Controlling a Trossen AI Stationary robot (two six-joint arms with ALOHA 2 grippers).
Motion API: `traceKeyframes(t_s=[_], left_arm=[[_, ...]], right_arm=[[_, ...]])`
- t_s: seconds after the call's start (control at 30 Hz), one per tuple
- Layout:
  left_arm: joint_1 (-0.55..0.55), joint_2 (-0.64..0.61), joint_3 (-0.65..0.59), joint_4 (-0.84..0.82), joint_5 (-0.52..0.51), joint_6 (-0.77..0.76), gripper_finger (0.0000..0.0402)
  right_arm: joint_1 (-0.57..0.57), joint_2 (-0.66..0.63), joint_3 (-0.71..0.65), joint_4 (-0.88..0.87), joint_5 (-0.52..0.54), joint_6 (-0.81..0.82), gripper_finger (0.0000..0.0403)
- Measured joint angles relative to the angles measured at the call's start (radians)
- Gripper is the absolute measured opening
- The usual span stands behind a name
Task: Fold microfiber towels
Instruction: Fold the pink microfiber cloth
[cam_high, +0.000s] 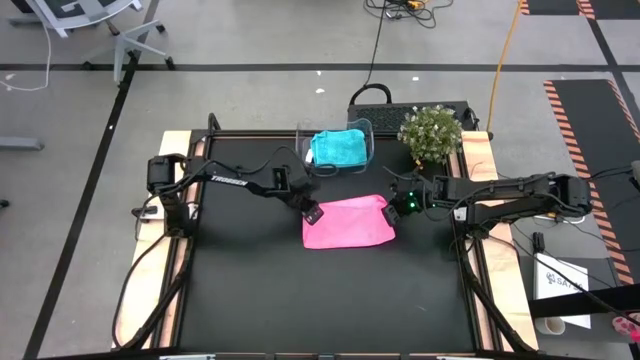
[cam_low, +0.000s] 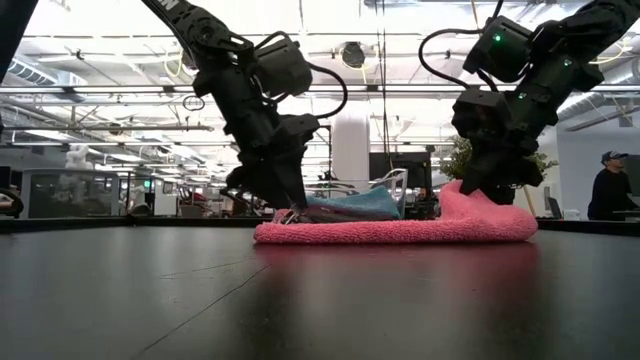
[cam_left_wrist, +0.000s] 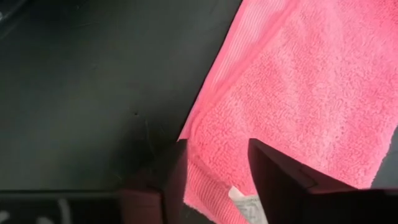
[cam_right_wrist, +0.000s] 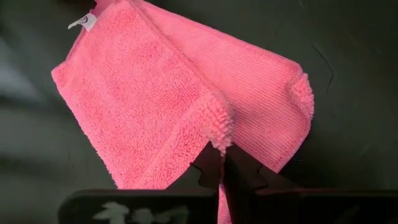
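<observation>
From above, we see the pink towel (cam_high: 348, 222) folded on the dark surface (cam_high: 250, 300), the teal towel (cam_high: 337, 149) in the clear bin (cam_high: 366, 135) behind. At table level, the left end effector (cam_low: 290, 213) stands at one end, the right end effector (cam_low: 492, 190) at the other, with an open workroom behind. The left wrist view shows parted fingers astride the corner (apparently letting go); the right wrist view shows a pinched edge. Next, we'd release and smooth.

Bright ceiling lights (cam_low: 250, 45) flare in the low view, silhouetting both arms; wrist views blur at close range.
</observation>
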Motion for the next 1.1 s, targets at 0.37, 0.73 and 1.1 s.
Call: traceKeyframes(t_s=[0.37, 0.73, 1.1], left_arm=[[0.002, 0.019, 0.001, 0.017, -0.007, 0.002, 0.0189], [0.008, 0.068, 0.0, 0.032, 0.002, -0.03, 0.0186], [0.014, 0.053, 0.0, 0.027, -0.016, -0.054, 0.0151]], right_arm=[[0.0, 0.0, 0.0, 0.0, 0.002, 0.007, 0.0], [0.0, 0.0, 0.0, 0.007, 0.004, 0.018, 0.0], [0.0, 0.0, 0.0, 0.003, 0.004, 0.018, 0.0]])
